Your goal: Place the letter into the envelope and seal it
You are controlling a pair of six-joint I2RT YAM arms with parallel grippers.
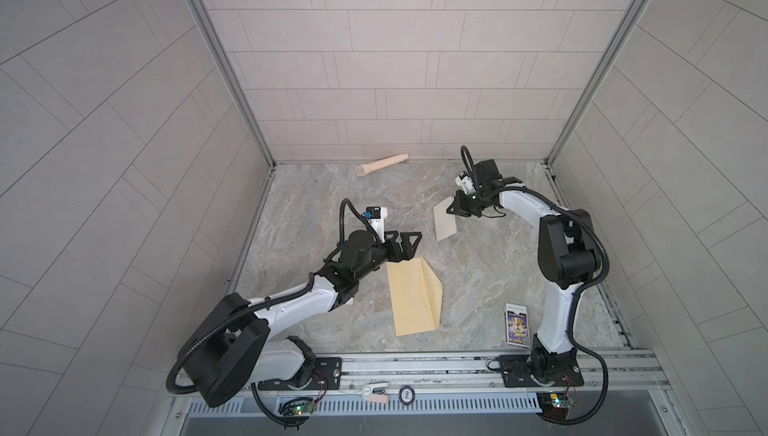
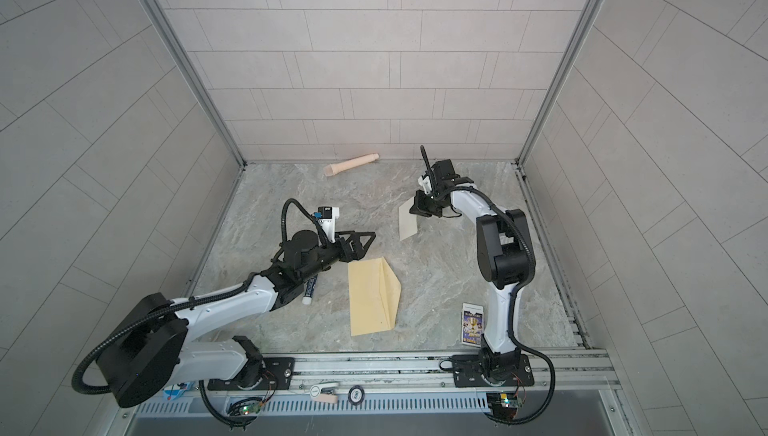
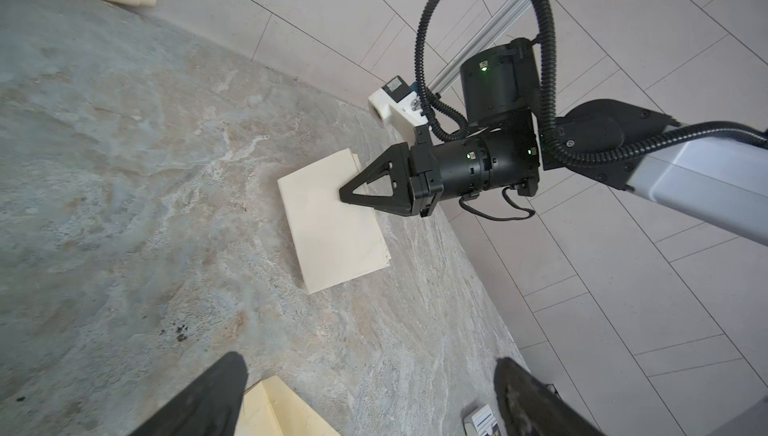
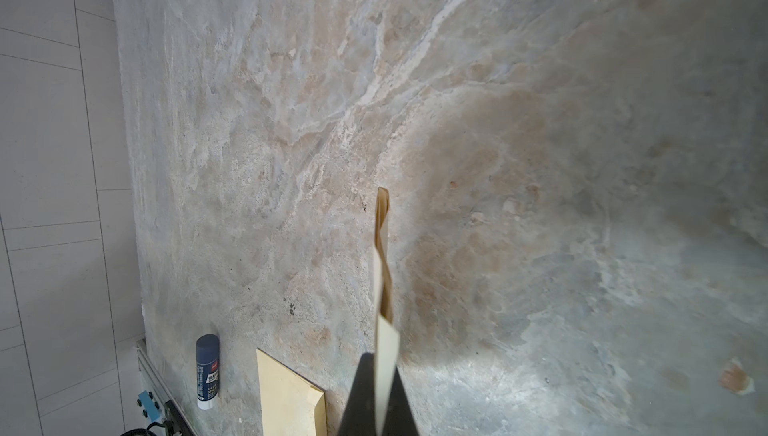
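The yellow-tan envelope [image 1: 411,301] [image 2: 372,296] lies flat on the marble table, its pointed flap [image 1: 432,284] turned out to the right. My left gripper [image 1: 409,246] [image 2: 361,242] [image 3: 370,359] hovers open over the envelope's far end with nothing between its fingers; one envelope corner [image 3: 274,409] shows beside a finger. The cream letter [image 1: 444,221] [image 2: 407,221] [image 3: 332,226] sits further back on the right. My right gripper [image 1: 451,207] [image 2: 415,207] [image 3: 345,194] [image 4: 380,392] is shut on its right edge. In the right wrist view the letter [image 4: 384,288] runs edge-on out of the jaws.
A pale wooden peg [image 1: 381,163] [image 2: 351,165] lies by the back wall. A glue stick [image 2: 309,288] [image 4: 207,371] rests under the left forearm. A printed card box [image 1: 517,325] [image 2: 473,325] sits near the right arm's base. The metal rail [image 1: 415,365] borders the front edge.
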